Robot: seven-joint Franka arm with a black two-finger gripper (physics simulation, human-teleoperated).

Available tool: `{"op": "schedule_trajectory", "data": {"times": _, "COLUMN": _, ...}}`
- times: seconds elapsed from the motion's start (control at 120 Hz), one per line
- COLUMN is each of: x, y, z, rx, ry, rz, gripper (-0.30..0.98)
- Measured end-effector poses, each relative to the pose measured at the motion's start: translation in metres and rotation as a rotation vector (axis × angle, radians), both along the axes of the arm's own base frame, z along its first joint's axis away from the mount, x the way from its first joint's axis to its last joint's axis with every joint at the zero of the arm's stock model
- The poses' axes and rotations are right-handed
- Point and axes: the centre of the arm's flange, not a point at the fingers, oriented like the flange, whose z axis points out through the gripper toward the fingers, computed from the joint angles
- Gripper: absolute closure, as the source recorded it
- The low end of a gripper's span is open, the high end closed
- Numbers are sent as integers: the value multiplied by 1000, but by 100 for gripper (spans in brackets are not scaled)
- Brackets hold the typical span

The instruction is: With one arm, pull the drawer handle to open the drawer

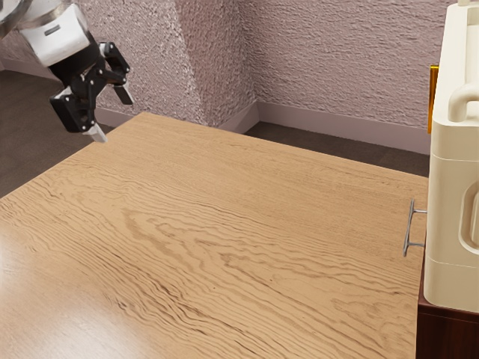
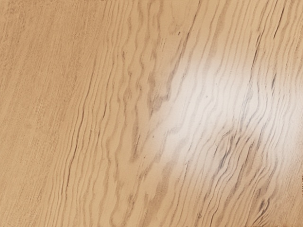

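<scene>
At the exterior view's upper left, we hold our claw [image 1: 111, 114] with its two fingers spread wide and nothing between them, near the far-left corner of the wood-grained table [image 1: 224, 247]. Well apart from it, the slim metal drawer handle [image 1: 409, 228] stands by the table's edge at the exterior view's right, just beside a cream jug [image 1: 449, 194] with dark reddish-brown wood [image 1: 447, 333] below it.
</scene>
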Motion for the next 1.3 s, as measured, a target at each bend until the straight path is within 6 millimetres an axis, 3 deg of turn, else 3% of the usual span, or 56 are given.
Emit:
{"op": "schedule_trajectory", "data": {"times": 0.142, "x": 7, "y": -61, "z": -31, "rx": 77, "ry": 45, "rz": -197, "gripper": 0}}
{"op": "schedule_trajectory", "data": {"times": 0.333, "x": 13, "y": -48, "z": -65, "rx": -34, "ry": 20, "rz": -305, "gripper": 0}}
{"op": "schedule_trajectory", "data": {"times": 0.542, "x": 27, "y": -68, "z": -94, "rx": -142, "ry": -50, "rz": -481, "gripper": 0}}
{"op": "schedule_trajectory", "data": {"times": 0.75, "x": 36, "y": -87, "z": -99, "rx": -163, "ry": -124, "rz": -637, "gripper": 0}}
{"op": "schedule_trajectory", "data": {"times": 0.908, "x": 42, "y": -128, "z": -108, "rx": -144, "ry": -156, "rz": -780, "gripper": 0}}
{"op": "schedule_trajectory", "data": {"times": 1.017, "x": 47, "y": -145, "z": -115, "rx": -142, "ry": -187, "rz": -845, "gripper": 0}}
{"op": "schedule_trajectory", "data": {"times": 1.3, "x": 75, "y": -207, "z": -151, "rx": -127, "ry": -227, "rz": -995, "gripper": 0}}
